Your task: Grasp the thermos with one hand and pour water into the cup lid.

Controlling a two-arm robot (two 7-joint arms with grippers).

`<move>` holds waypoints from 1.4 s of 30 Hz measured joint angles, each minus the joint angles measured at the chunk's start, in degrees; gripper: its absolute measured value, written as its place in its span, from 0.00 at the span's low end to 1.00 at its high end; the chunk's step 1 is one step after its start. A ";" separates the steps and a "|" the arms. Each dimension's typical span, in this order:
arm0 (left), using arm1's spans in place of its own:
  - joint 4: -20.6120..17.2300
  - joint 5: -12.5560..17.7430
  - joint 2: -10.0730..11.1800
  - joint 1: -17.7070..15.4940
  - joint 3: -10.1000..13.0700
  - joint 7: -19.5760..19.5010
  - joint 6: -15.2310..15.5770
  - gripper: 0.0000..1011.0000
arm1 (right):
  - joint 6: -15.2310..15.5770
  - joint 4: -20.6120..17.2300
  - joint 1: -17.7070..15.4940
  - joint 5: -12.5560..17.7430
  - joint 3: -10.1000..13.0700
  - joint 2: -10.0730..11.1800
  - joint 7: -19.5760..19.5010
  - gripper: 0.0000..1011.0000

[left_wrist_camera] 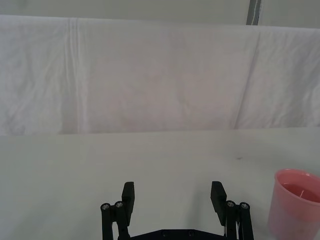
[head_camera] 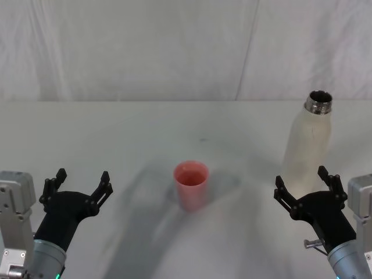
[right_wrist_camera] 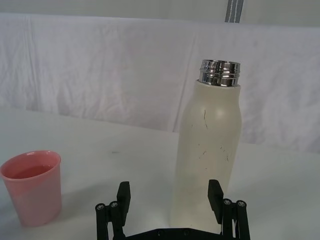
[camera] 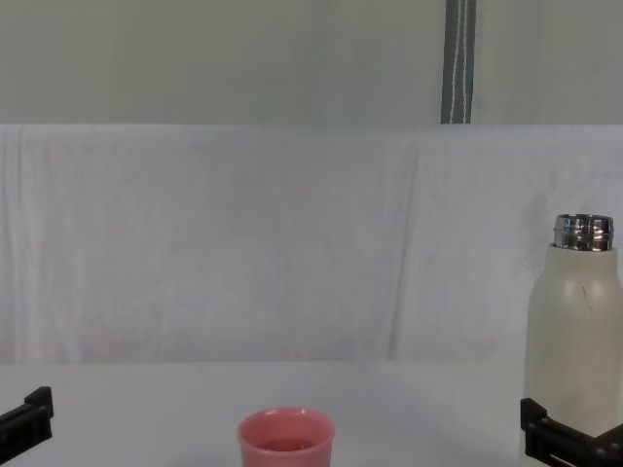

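Thermos upright at two o'clock, ungrasped.
Head: right gripper (head_camera: 307,185) spread wide just before thermos (head_camera: 309,139); cup lid central; left gripper (head_camera: 80,185) open, idle. Right wrist: smooth, likely slippery, probably heavy; best gripped mid-body.

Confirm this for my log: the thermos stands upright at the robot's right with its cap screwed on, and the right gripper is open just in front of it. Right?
Not quite. The thermos has no cap: the right wrist view shows its steel threaded neck bare, and the head view shows the mouth open. The rest holds: it stands upright at the robot's right, with the right gripper open just in front of it.
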 joint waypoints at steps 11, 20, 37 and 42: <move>0.00 0.00 0.00 0.00 0.00 0.00 0.00 0.99 | 0.00 0.00 0.00 0.00 0.00 0.00 0.00 0.99; 0.00 0.00 0.00 0.00 0.00 0.00 0.00 0.99 | 0.00 0.00 0.00 0.00 0.00 0.00 0.00 0.99; 0.00 0.00 0.00 0.00 0.00 0.00 0.00 0.99 | 0.00 0.00 0.00 0.00 0.00 0.00 0.00 0.99; 0.00 0.00 0.00 0.00 0.00 0.00 0.00 0.99 | 0.00 0.00 0.00 0.00 0.00 0.00 0.00 0.99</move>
